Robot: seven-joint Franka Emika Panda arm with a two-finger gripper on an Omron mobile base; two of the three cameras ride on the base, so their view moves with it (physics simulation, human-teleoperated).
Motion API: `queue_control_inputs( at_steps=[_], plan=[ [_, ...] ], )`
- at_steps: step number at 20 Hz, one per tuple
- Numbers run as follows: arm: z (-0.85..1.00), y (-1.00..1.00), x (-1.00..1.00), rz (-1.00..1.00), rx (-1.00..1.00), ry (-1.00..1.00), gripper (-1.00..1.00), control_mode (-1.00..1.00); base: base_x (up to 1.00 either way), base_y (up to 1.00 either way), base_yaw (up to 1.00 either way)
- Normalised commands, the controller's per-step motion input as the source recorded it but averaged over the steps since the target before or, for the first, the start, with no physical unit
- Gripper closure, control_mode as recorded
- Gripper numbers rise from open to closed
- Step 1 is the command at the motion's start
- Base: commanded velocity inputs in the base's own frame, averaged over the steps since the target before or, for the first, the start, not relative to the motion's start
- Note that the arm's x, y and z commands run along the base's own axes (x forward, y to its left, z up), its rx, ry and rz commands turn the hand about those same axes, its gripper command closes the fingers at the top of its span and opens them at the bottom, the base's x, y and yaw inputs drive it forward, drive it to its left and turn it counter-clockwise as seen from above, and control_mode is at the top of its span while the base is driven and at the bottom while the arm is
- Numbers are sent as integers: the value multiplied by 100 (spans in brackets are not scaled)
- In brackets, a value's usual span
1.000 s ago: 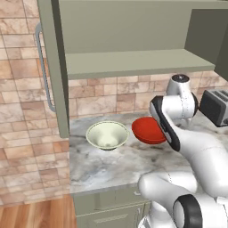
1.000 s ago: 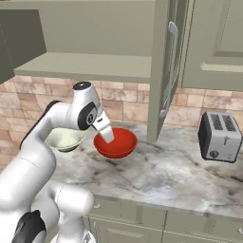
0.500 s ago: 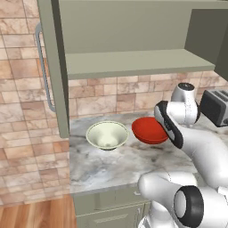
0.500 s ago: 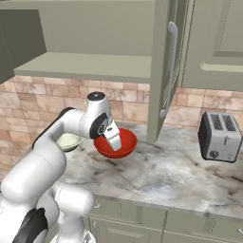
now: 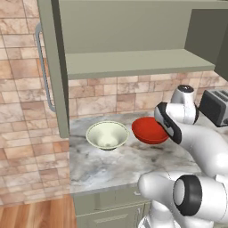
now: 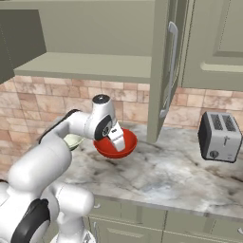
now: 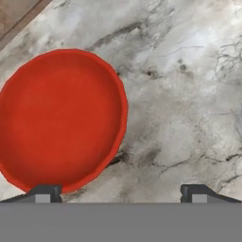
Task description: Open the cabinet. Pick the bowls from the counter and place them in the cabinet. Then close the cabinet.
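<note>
The red bowl (image 7: pixel 61 118) sits on the marbled surface (image 7: pixel 189 94), beside the cream bowl (image 5: pixel 107 135), below the open cabinet (image 5: pixel 133 62). My pincer (image 7: pixel 120 193) hovers wide and empty; I should straddle the near rim before closing.

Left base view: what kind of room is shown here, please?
It looks like a kitchen, computer-rendered. A marbled stone counter runs along a brick wall, a green wall cabinet stands open above it, and a toaster sits at one end. Two bowls, cream and red, rest on the counter.
</note>
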Motion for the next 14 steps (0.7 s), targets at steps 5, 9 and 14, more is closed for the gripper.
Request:
queue_control_inputs(
  at_steps=[5,9,14],
  plan=[
    [-16,-21,7,0,0,1,-100,-100,0,0,0],
    [-20,-23,4,0,0,0,-100,-100,0,0,0],
    [-24,-18,9,0,0,0,-100,-100,0,0,0]
  ],
)
